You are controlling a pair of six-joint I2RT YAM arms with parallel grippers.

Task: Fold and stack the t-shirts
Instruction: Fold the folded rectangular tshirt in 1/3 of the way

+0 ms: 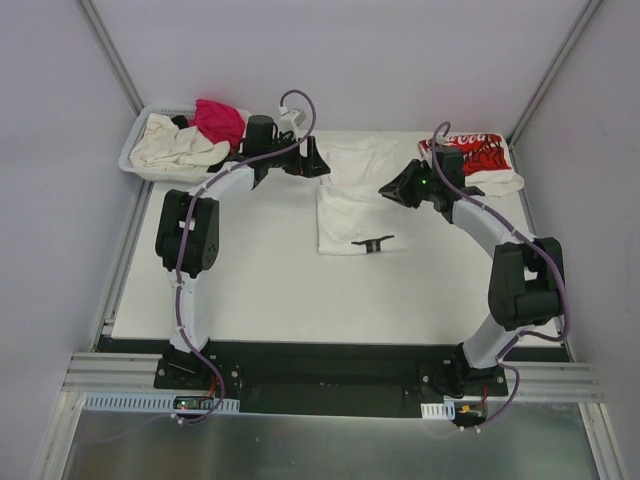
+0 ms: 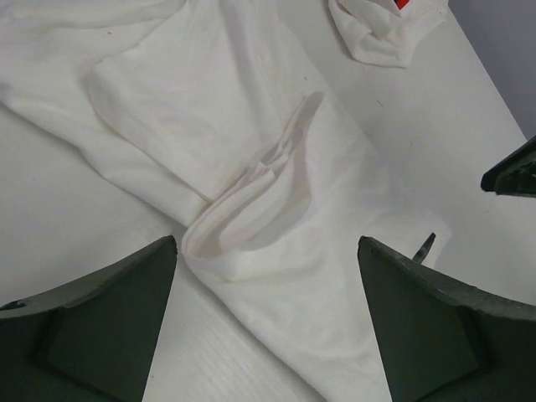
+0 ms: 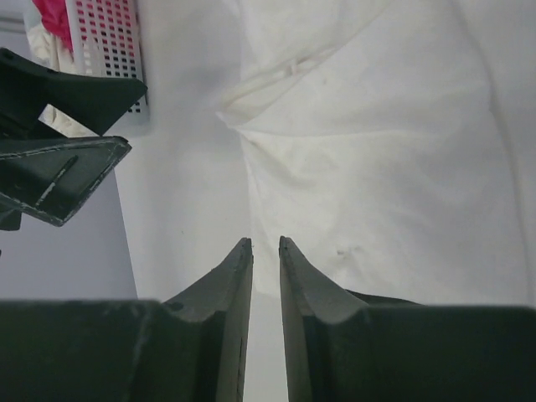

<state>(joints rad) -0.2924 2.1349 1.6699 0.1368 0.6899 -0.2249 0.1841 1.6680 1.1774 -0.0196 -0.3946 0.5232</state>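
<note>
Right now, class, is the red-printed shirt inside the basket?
No, the red-printed shirt lies far right, while the basket sits far left.

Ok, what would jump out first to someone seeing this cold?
The large white t-shirt lies rumpled mid-table, with the left gripper wide open over its far left corner and the right gripper, jaws nearly together, at its right edge. Next comes colour: the magenta shirt in the white basket at far left, and the red-printed shirt at far right.
</note>
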